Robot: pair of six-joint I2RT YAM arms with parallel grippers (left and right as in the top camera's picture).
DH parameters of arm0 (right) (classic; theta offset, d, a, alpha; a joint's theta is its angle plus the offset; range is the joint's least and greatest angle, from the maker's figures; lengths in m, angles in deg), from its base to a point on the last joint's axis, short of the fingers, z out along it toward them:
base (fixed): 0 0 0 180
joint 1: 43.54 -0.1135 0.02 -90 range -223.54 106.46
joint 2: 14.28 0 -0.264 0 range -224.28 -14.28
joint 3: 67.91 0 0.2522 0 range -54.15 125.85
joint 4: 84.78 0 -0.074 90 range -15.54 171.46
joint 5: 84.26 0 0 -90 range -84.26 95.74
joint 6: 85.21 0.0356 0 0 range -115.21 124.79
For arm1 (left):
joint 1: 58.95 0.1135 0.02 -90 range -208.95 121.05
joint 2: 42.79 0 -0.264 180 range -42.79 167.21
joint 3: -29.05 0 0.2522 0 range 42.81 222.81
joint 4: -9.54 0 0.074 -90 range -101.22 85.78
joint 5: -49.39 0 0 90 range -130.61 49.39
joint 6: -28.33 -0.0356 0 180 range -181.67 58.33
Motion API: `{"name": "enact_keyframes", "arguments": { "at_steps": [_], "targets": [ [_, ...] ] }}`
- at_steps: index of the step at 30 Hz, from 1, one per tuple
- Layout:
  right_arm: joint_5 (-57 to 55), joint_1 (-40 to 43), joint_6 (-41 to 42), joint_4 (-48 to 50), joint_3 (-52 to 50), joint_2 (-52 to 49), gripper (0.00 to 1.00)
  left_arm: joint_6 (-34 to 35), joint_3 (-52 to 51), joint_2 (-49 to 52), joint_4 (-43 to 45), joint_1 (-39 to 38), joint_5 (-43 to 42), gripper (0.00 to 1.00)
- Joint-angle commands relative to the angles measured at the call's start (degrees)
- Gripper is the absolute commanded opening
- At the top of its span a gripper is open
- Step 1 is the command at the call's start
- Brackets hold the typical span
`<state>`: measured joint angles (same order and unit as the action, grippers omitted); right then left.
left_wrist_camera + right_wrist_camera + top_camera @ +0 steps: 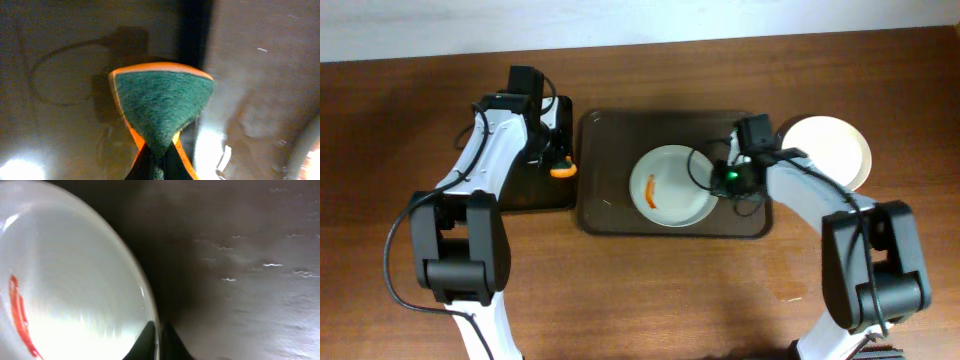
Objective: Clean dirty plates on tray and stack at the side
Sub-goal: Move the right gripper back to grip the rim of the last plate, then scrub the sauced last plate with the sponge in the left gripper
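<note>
R pincer (159, 336) pinched tight on rim of plate (75, 270). Plate spreads to its left w/ red streak (20, 312) at far side, lying in tray (610, 215). Off to its right, past tray edge, plain plate (835, 145) on table (420, 120). Farther left, L pincer (157, 162) clamps sponge (160, 105), green face out, black tray (535, 195) below.

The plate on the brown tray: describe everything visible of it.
The plate is round, shallow and white, with a glossy surface that looks like glazed ceramic or plastic. One thin orange-red streak runs along the left part of its well; the rest looks clean. It sits roughly centred in the dark brown tray, the only plate in it. The right gripper is shut on its right rim, one finger on either side of the edge.
</note>
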<state>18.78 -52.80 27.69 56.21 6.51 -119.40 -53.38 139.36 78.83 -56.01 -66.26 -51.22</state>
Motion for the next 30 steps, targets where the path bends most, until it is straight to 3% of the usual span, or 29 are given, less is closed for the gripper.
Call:
{"name": "enact_keyframes", "arguments": {
  "at_steps": [1, 4, 6, 10, 13, 16, 20, 24, 30],
  "targets": [
    [-4.9, -4.6, 10.3, 2.3, 0.0, -1.1, 0.04, -3.9, -0.1, 0.4, 1.3, -2.3, -6.1, 0.0],
    [-5.4, -5.9, 14.0, 3.1, 0.0, -1.4, 0.04, -3.9, 0.2, 0.2, 1.9, -2.7, -7.3, 0.0],
    [-6.2, -7.3, 14.0, 4.2, 0.0, -1.4, 0.04, -5.9, 0.3, -2.1, 1.9, -4.0, -12.5, 0.0],
    [-7.5, -8.2, 13.8, 4.5, 0.0, -1.4, 0.04, -6.2, 0.3, -7.1, 2.3, -5.8, -4.7, 0.0],
    [-7.5, -8.3, 13.6, 4.5, 0.0, -1.4, 0.04, -5.5, 0.2, -7.5, 1.6, -7.0, -6.5, 0.0],
    [-7.5, -8.5, 13.7, 5.0, 0.0, -1.4, 0.04, -2.1, -1.9, -7.2, 3.0, -9.6, -6.7, 0.0],
    [-7.6, -9.8, 14.1, 5.4, 0.0, -1.4, 0.04, 13.6, -8.9, -7.2, 11.2, -13.4, -6.5, 0.0],
    [-7.8, -10.6, 14.1, 5.8, 0.0, -1.4, 0.04, 16.6, -15.5, -7.1, 23.8, -19.7, -6.5, 0.0],
    [-7.8, -10.6, 14.1, 5.8, 0.0, -1.4, 0.04, 19.5, -16.8, -5.8, 25.7, -21.7, -1.1, 0.0]
  ]
}}
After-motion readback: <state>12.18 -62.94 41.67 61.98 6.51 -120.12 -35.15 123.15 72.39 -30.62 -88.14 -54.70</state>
